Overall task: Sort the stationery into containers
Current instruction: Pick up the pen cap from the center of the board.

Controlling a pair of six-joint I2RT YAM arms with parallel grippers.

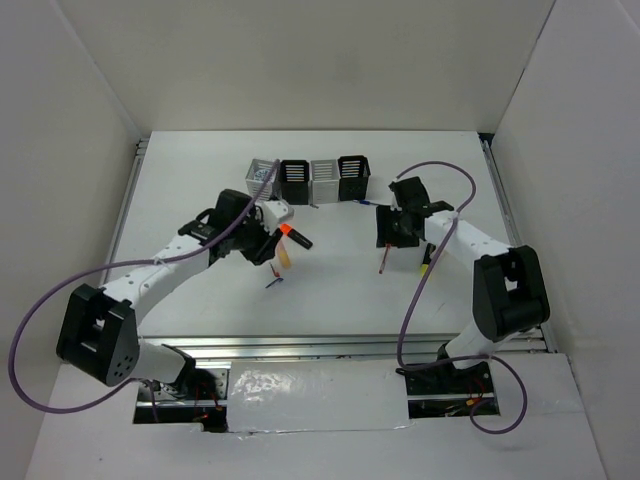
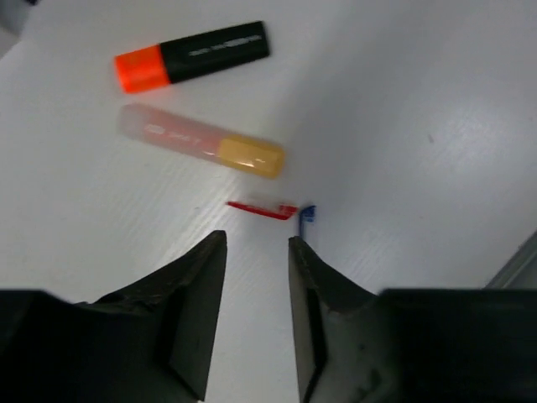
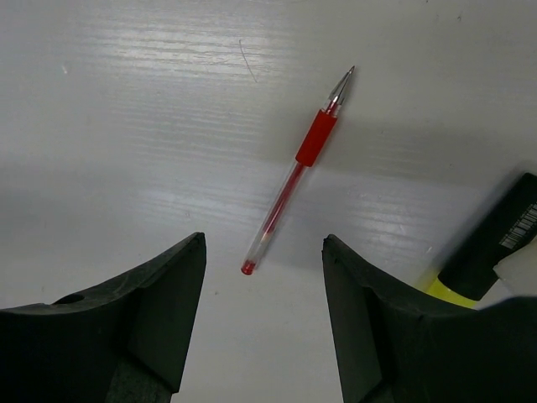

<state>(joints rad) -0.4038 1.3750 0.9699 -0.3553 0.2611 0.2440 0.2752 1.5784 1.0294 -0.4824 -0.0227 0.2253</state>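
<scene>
Currently, we find the orange highlighter (image 2: 191, 55), peach marker (image 2: 201, 141) and red pen (image 3: 298, 172) unsorted on the table (image 2: 419, 84). The left gripper (image 2: 257, 242) is narrowly parted, the right gripper (image 3: 263, 241) spread; both empty.

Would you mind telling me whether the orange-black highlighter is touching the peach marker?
Apart. The left wrist view shows a strip of table between the orange-black highlighter and the peach marker.

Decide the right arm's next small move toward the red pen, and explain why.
Probably lower the right arm's fingers and close them on the thin red pen: it lies flat and untouched, its near end lined up with their open, empty gap.
</scene>
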